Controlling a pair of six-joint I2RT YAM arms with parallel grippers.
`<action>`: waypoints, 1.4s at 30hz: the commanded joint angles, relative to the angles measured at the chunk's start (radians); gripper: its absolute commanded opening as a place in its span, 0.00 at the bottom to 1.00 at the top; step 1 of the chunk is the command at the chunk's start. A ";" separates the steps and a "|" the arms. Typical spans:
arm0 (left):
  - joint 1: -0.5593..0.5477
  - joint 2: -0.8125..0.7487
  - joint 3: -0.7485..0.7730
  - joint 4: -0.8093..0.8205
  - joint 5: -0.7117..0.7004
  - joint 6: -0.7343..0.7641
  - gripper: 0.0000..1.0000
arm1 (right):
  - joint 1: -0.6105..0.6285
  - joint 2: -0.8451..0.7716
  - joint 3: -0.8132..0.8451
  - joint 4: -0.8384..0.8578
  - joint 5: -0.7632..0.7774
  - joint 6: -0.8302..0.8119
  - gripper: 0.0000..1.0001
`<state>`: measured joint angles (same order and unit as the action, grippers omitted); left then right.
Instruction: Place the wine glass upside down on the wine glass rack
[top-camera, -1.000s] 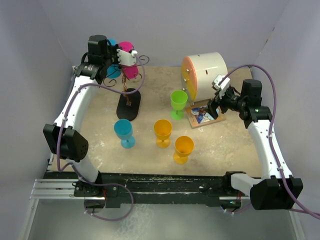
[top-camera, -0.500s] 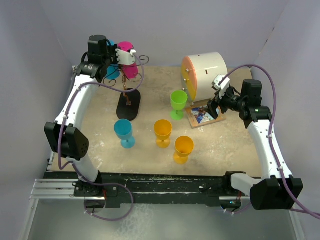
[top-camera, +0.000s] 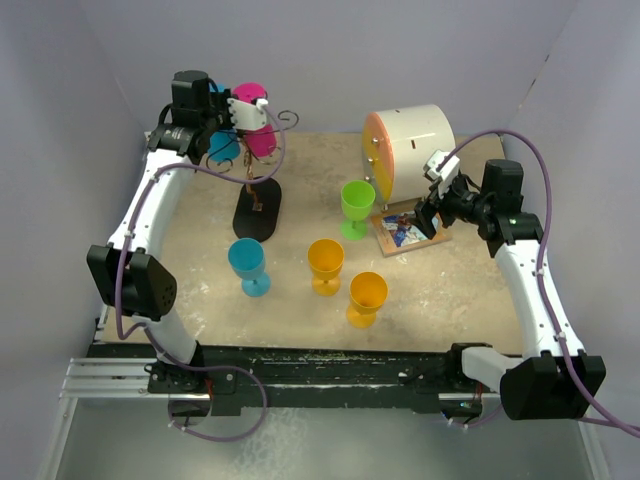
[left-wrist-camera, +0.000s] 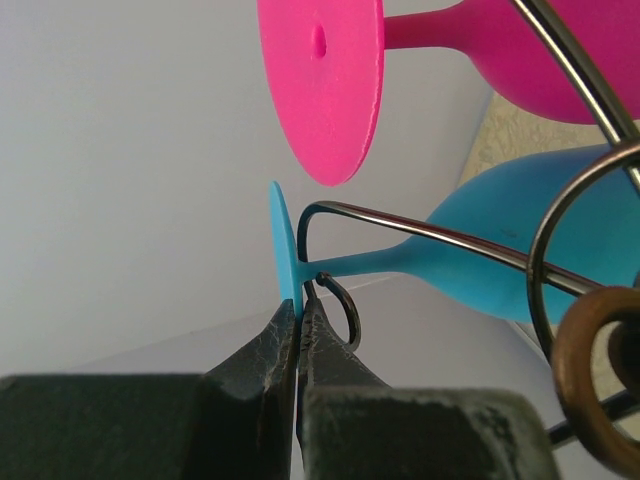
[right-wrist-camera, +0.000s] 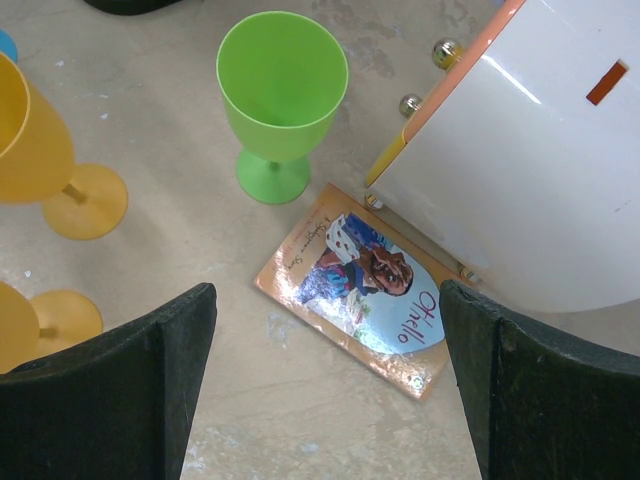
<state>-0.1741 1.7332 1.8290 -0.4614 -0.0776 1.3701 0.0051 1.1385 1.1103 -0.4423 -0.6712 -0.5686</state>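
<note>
The wine glass rack (top-camera: 257, 208) is a dark wire stand on a black oval base at the back left. A pink wine glass (top-camera: 261, 135) and a blue wine glass (top-camera: 222, 146) hang on it. In the left wrist view a curled wire arm (left-wrist-camera: 420, 232) carries the blue glass's stem (left-wrist-camera: 360, 263), with the pink glass's foot (left-wrist-camera: 322, 80) above. My left gripper (left-wrist-camera: 298, 312) is shut on the thin blue foot disc (left-wrist-camera: 283, 245); it also shows in the top view (top-camera: 225, 118). My right gripper (right-wrist-camera: 325, 310) is open and empty above a book.
A green glass (top-camera: 356, 205), a second blue glass (top-camera: 247, 263) and two orange glasses (top-camera: 326, 263) (top-camera: 367, 296) stand upright mid-table. A white cylinder with an orange face (top-camera: 410, 145) sits at the back right, the book (top-camera: 405, 228) in front of it. Purple walls enclose the table.
My left wrist has shifted slightly left and down at the rack, still holding the blue glass's foot. The right arm has not moved.
</note>
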 joint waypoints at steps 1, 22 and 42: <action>0.012 -0.054 0.040 0.006 0.032 -0.022 0.00 | -0.005 -0.001 0.002 0.031 -0.007 -0.013 0.95; 0.012 -0.089 0.029 -0.054 0.056 -0.028 0.02 | -0.005 -0.003 0.002 0.031 -0.004 -0.013 0.95; 0.010 -0.107 -0.004 -0.097 0.077 -0.034 0.10 | -0.008 -0.004 -0.001 0.033 0.003 -0.015 0.95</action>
<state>-0.1703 1.6752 1.8244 -0.5648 -0.0284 1.3468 0.0044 1.1389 1.1103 -0.4419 -0.6704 -0.5713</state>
